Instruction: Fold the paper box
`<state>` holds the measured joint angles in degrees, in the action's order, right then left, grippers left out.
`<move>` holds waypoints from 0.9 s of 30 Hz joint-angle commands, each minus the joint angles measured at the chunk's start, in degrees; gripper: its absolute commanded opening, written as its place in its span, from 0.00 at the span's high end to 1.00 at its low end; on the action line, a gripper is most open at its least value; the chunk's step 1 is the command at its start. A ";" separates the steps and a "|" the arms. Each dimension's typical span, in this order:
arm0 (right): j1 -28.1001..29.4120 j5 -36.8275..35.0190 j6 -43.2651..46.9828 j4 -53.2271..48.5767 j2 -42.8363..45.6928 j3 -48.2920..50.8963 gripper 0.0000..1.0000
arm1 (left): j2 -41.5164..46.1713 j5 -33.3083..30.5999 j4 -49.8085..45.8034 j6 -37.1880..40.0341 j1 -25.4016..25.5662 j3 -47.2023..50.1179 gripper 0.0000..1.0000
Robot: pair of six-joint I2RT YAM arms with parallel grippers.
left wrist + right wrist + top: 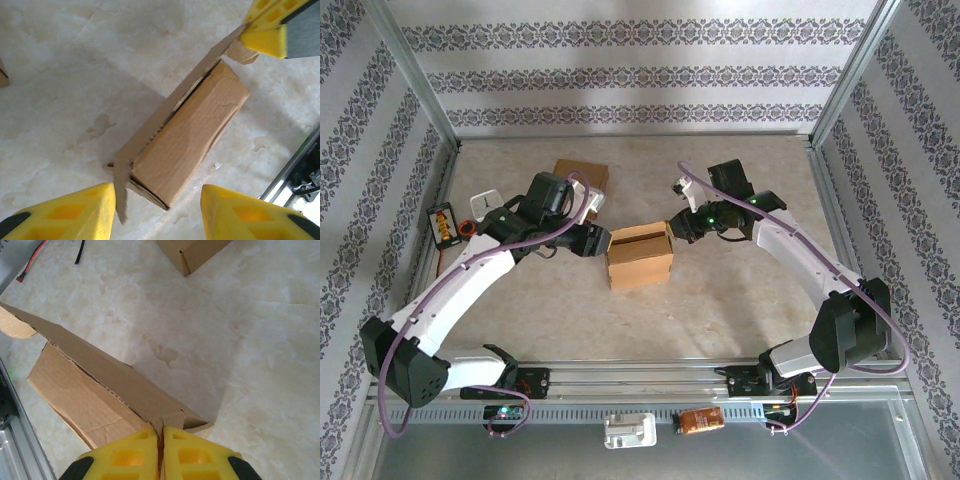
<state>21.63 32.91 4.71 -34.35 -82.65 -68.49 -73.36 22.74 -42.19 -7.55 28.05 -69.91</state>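
The paper box [640, 258] sits mid-bench [740, 310], with its long lid flap [100, 375] raised and not tucked. At the box's nine o'clock end the left claw [599, 242] stands apart, one finger on either side of that end, clamping nothing. I cannot tell whether a pad brushes the small side tab [120, 192]. At the two o'clock corner the right claw [162, 432] is pressed together on the very edge of the lid flap.

That thin pinch looks like the main hazard. A pull across the flap could slide the card out, or tear it along the ragged crease. Nothing pins the body down, so a light box would likely lift or skid with the flap, perhaps toward the rail at six o'clock. If the left claw closes carelessly, it may crush the end wall or trap the side tab outside, which would block the tuck.

The second box [582, 174] lies well apart at eleven o'clock and would only be at risk from a wide backward swing of the left arm.
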 commanded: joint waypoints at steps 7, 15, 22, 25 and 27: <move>0.77 1.82 0.14 -0.46 0.17 -1.21 0.93 | -4.53 -1.56 -1.81 -1.73 -0.45 -0.41 0.56; 1.38 -0.01 -1.20 0.04 0.11 -1.65 0.93 | -5.00 -0.77 -1.82 -2.19 -0.46 -0.36 0.86; 3.99 -7.68 -6.40 6.87 1.34 -0.24 0.92 | -7.54 -2.38 3.80 -2.01 -0.41 -1.25 0.95; 4.47 -12.30 -7.83 7.81 0.15 -0.96 0.93 | -10.51 -4.49 5.68 -2.51 -0.46 -3.58 0.96; 4.59 -14.33 -8.20 7.54 -0.44 -1.57 0.93 | -11.91 -4.19 6.75 -2.99 -0.45 -4.65 0.96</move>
<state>25.02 21.78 -1.43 -29.63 -82.65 -68.51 -83.40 18.50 -39.90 -9.52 27.99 -72.05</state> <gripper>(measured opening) 0.075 0.047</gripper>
